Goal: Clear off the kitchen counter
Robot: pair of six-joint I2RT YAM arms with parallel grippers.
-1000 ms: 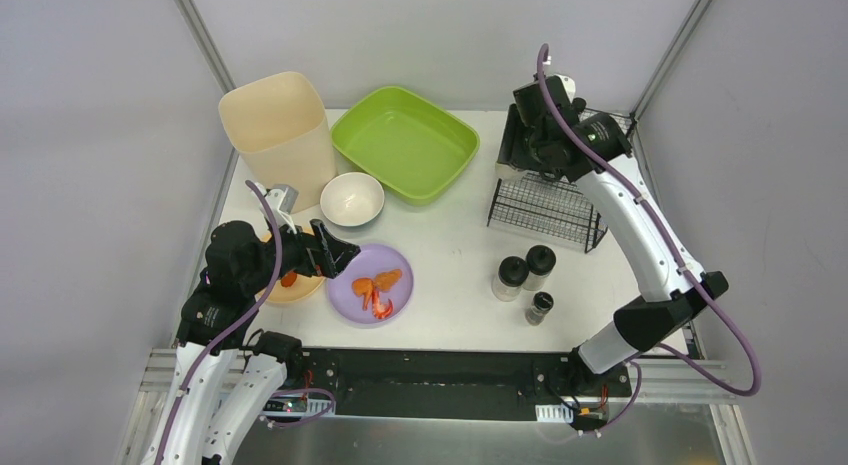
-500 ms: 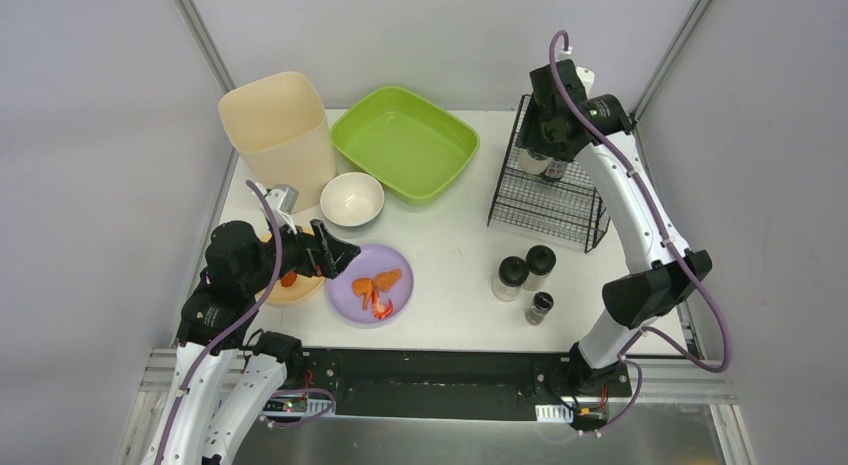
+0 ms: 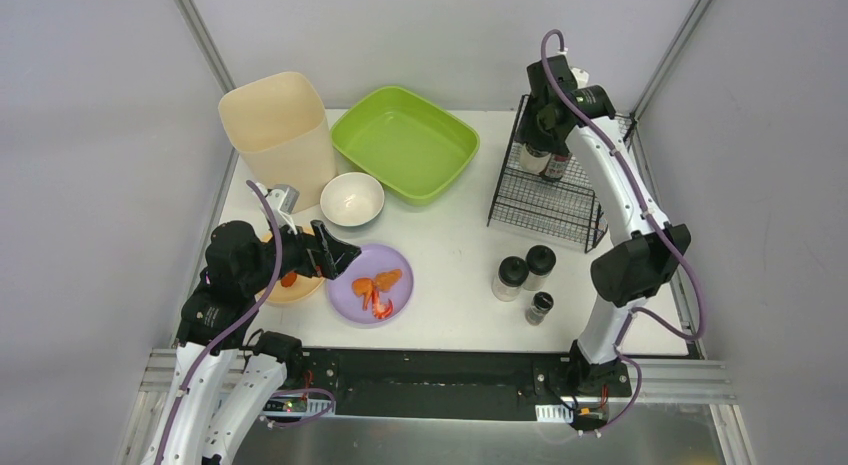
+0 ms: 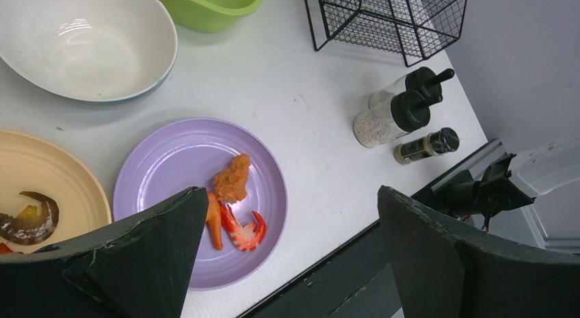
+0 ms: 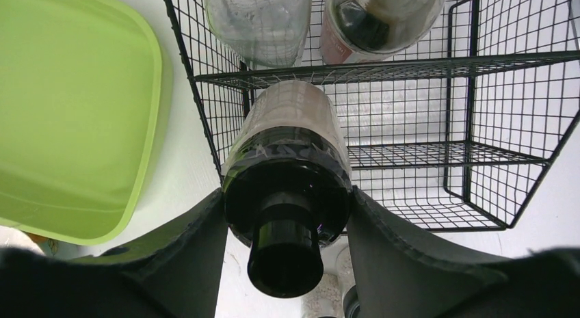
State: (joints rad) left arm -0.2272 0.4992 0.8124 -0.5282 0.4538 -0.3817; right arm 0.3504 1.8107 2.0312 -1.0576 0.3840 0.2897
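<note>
The white kitchen counter carries dishes and shakers. My right gripper is shut on a clear bottle with a black cap and holds it neck toward the camera over the black wire rack. Two more bottles stand in the rack. My left gripper is open and empty, hovering above the purple plate. That plate holds a fried piece, a shrimp and an orange stick. In the top view the left gripper is at the plate's left rim.
A yellow plate with scraps lies left of the purple one. A white bowl, a green tray and a tall beige bin stand behind. Three shakers stand in front of the rack.
My right arm has swung right and back, carrying the bottle from the rack's left side to over the rack. The left arm has not moved.
</note>
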